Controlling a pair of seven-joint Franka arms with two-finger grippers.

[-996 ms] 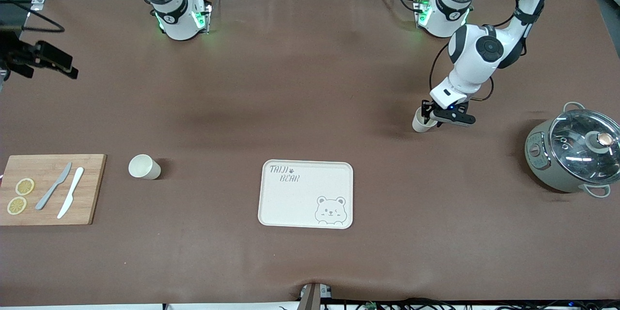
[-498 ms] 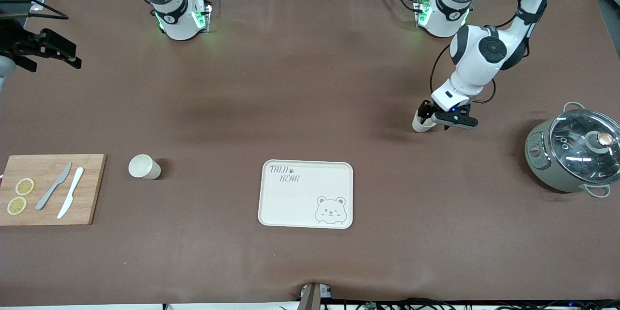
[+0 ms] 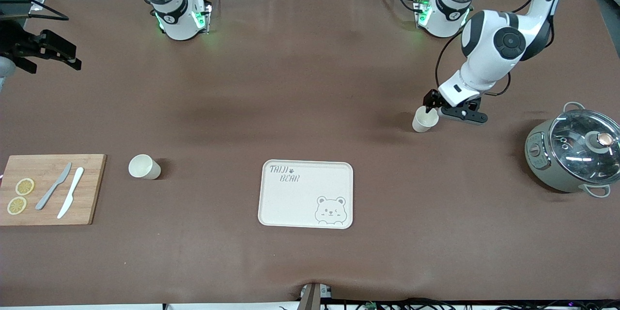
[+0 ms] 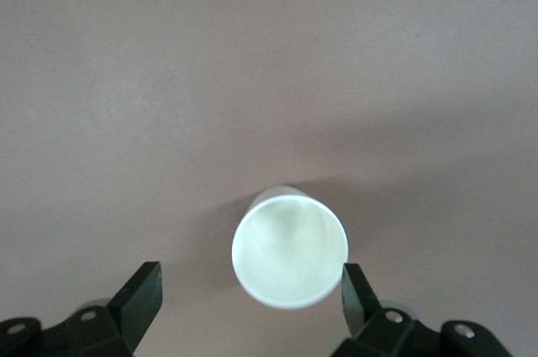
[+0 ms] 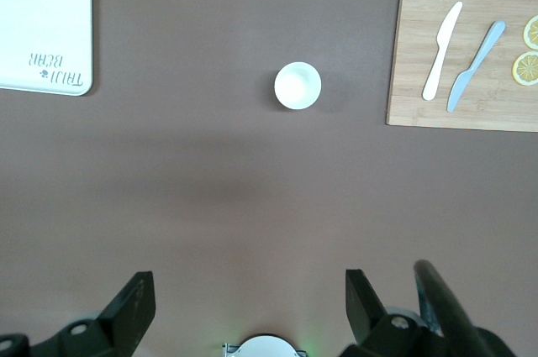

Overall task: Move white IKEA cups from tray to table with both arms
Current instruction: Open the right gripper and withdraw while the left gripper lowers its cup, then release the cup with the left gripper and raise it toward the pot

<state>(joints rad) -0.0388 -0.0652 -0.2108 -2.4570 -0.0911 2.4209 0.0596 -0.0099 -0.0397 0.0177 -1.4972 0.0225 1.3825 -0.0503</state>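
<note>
The brown-matted table [image 3: 300,82] carries both white cups; the bear-face tray [image 3: 306,193] lies bare. One cup [image 3: 424,120] stands upright just below the left gripper [image 4: 252,307], whose fingers are spread apart and clear of it. A careless lift could clip the rim and topple it. The other cup [image 3: 143,166] stands beside the cutting board [image 3: 51,189]. The right gripper [image 5: 248,307], parked high near that end, is open and empty.

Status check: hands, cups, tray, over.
Left hand open, over its cup standing on table. Right hand open, waiting high. Other cup beside cutting board. Tray holds nothing.
</note>
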